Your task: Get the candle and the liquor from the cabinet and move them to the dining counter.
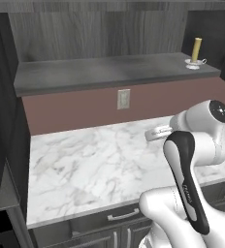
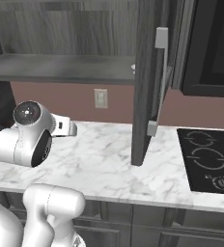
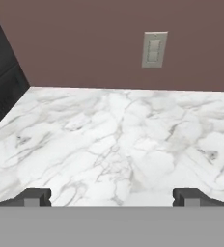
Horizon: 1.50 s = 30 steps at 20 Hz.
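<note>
- Cabinet open; dark grey wood-grain shelf exposed in left base view.
- Candle upright at right end of that shelf, near its front edge, tan stick on small silvery base.
- Rest of shelf to the left of candle bare, as far as the dim rendering allows.
- Liquor not made out on the visible part of the shelf.
- Cabinet door swung out over worktop in right base view, edge-on to camera, long silver bar handle on its face.
- Small pale spot at shelf edge just left of door in right base view, possibly the candle base; too small to be sure.
- Arm folded low over marble worktop, elbow raised, forearm reaching forward toward maroon backsplash.
- Gripper open wide, two dark fingertips far apart at bottom of hand view, nothing between them.
- Hand aimed along worktop at wall outlet; well below shelf level, apart from candle.
- Left base view gives shelf interior and candle; right base view gives door, black cooktop at right end of worktop, dark appliance above it.
- Drawer fronts with bar handles below worktop front edge in left base view.
</note>
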Tool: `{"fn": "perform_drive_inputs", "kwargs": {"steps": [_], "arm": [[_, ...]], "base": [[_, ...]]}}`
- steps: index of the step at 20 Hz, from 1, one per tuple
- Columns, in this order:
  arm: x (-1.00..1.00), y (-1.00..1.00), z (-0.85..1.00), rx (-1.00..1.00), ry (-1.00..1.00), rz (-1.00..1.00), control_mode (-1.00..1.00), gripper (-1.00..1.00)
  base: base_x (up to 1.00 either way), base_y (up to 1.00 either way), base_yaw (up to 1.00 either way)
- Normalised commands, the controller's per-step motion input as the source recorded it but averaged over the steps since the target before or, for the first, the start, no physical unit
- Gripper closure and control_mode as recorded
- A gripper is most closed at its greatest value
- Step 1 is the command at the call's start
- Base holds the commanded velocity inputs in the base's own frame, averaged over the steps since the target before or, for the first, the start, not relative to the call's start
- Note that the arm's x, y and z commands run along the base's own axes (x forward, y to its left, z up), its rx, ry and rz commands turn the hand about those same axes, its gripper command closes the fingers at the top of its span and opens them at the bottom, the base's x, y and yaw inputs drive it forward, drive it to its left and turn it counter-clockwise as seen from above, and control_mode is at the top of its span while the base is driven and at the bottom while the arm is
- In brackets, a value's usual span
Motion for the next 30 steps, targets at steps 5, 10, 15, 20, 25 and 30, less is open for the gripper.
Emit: {"fn": "perform_drive_inputs", "kwargs": {"steps": [5, 10, 15, 20, 25, 30], "arm": [[0.00, 0.00, 0.00, 0.00, 0.00, 0.00, 1.00, -1.00], [0.00, 0.00, 0.00, 0.00, 0.00, 0.00, 1.00, -1.00], [0.00, 0.00, 0.00, 0.00, 0.00, 0.00, 1.00, -1.00], [0.00, 0.00, 0.00, 0.00, 0.00, 0.00, -1.00, -1.00], [0.00, 0.00, 0.00, 0.00, 0.00, 0.00, -1.00, -1.00], [0.00, 0.00, 0.00, 0.00, 0.00, 0.00, -1.00, -1.00]], "base": [[0.00, 0.00, 0.00], [0.00, 0.00, 0.00], [0.00, 0.00, 0.00], [0.00, 0.00, 0.00], [0.00, 0.00, 0.00], [0.00, 0.00, 0.00]]}}
